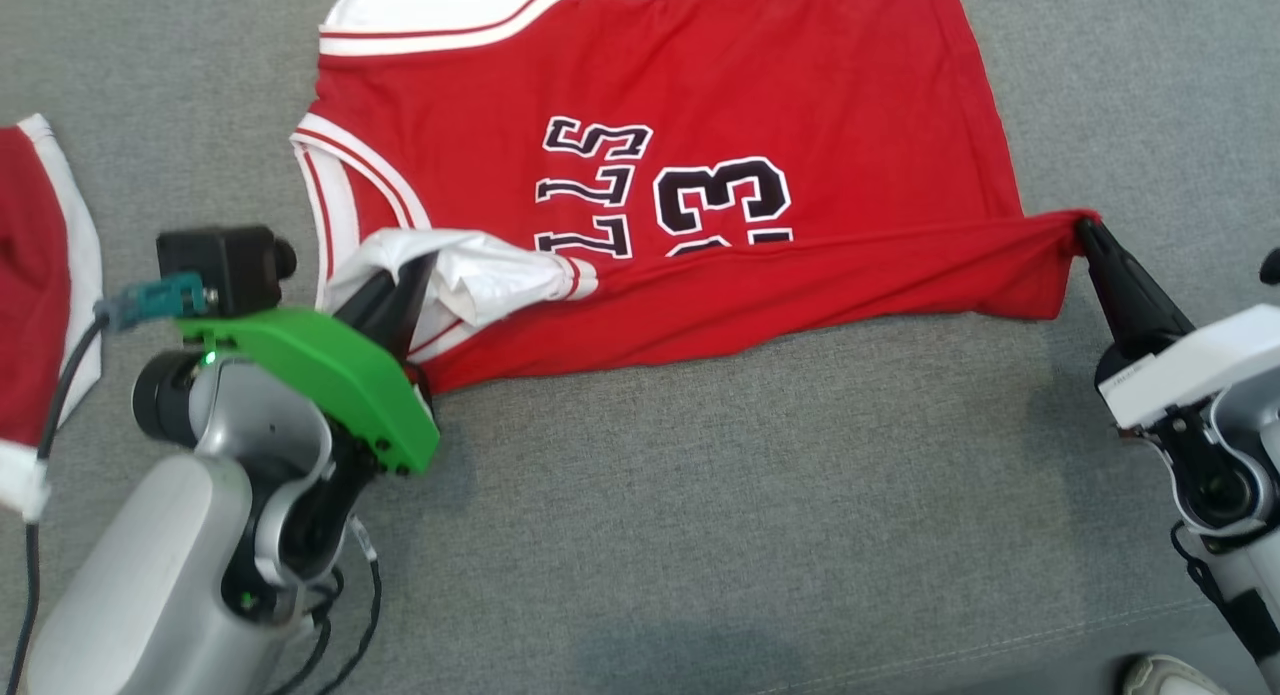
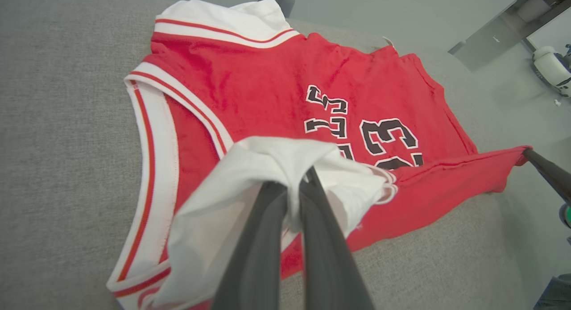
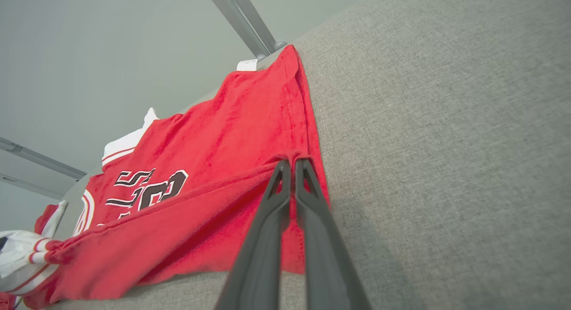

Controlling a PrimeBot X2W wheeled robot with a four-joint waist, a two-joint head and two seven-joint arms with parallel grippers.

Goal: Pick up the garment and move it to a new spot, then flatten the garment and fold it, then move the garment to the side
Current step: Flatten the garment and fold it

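The garment is a red basketball jersey with white trim and black number 23, spread on a grey fabric surface. Its near long edge is lifted and drawn over the body as a fold. My left gripper is shut on the white shoulder trim at the fold's left end; the left wrist view has white cloth bunched around the left gripper. My right gripper is shut on the red hem corner at the right end, and the right wrist view shows the right gripper pinching that hem of the garment.
A second red and white garment lies at the left edge of the grey surface. A shoe shows at the bottom right corner. Beyond the surface's far edge, metal frame bars and room floor appear.
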